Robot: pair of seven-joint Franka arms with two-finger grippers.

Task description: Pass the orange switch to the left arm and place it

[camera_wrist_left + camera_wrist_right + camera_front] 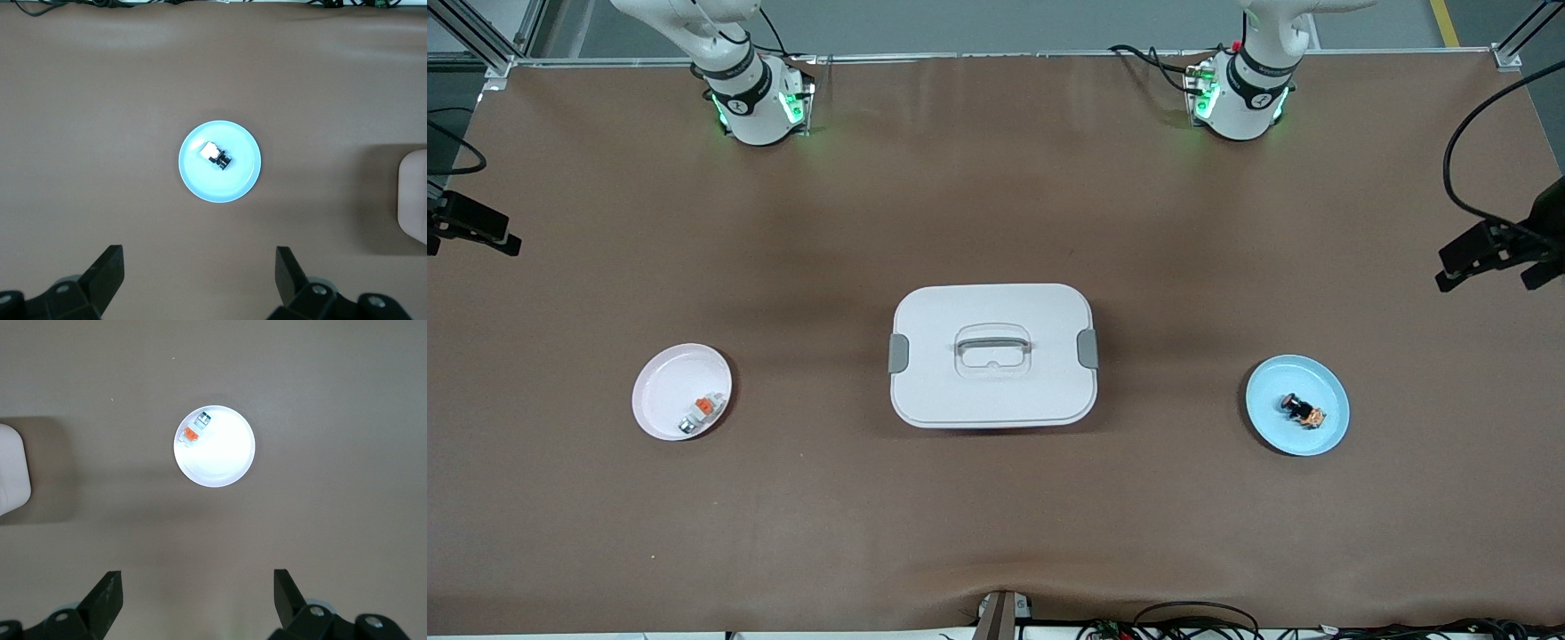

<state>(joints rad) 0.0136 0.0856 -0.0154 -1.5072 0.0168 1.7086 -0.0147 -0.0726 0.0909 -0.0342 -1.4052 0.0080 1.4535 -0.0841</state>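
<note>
The orange switch (pixel 1302 411), a tiny black part with orange marks at one end, lies on a light blue plate (pixel 1280 436) toward the left arm's end of the table. It also shows in the left wrist view (pixel 219 157) on that plate (pixel 230 188). The white box (pixel 992 354) with grey latches stands in the middle of the table. My left gripper (pixel 198 270) is open and empty, high above the table over the blue plate's side. My right gripper (pixel 197 589) is open and empty, high above the table near the white plate. Both grippers show in the front view.
A white plate (pixel 660 413) toward the right arm's end holds a small whitish-silver piece with an orange tab (pixel 701 412); it also shows in the right wrist view (pixel 198 428). My black grippers hang over both table ends. Cables lie along the near edge.
</note>
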